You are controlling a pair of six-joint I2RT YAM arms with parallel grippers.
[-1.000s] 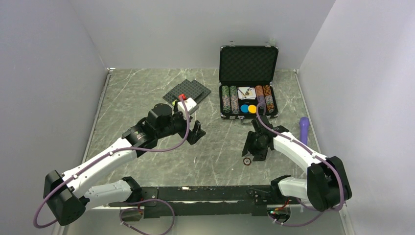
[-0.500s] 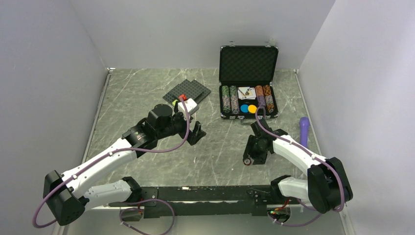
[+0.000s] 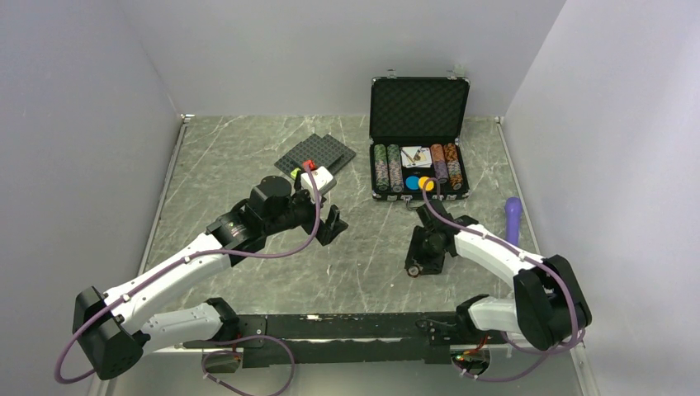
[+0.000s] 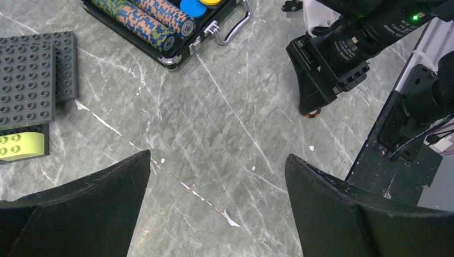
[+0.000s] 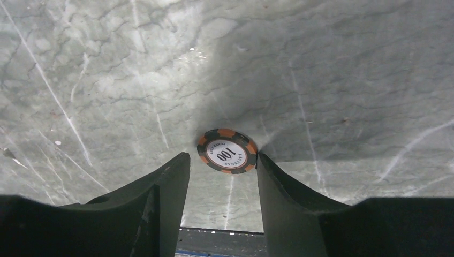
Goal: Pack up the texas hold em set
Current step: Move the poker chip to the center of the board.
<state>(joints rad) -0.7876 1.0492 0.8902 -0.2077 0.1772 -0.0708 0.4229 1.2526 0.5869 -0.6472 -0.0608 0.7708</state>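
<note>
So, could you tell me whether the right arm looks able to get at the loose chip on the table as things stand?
Probably yes: the right arm's fingers stand open either side of the chip, flat on the table, and nothing else lies between them.

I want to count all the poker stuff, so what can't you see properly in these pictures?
- Top view: the 100 chip is partly hidden under the right claw.
- Top view: the cards in the briefcase are too small to read.
- Left wrist view: the top edge cuts off most of the briefcase.
- Left wrist view: the yellow brick runs off the left edge.
</note>
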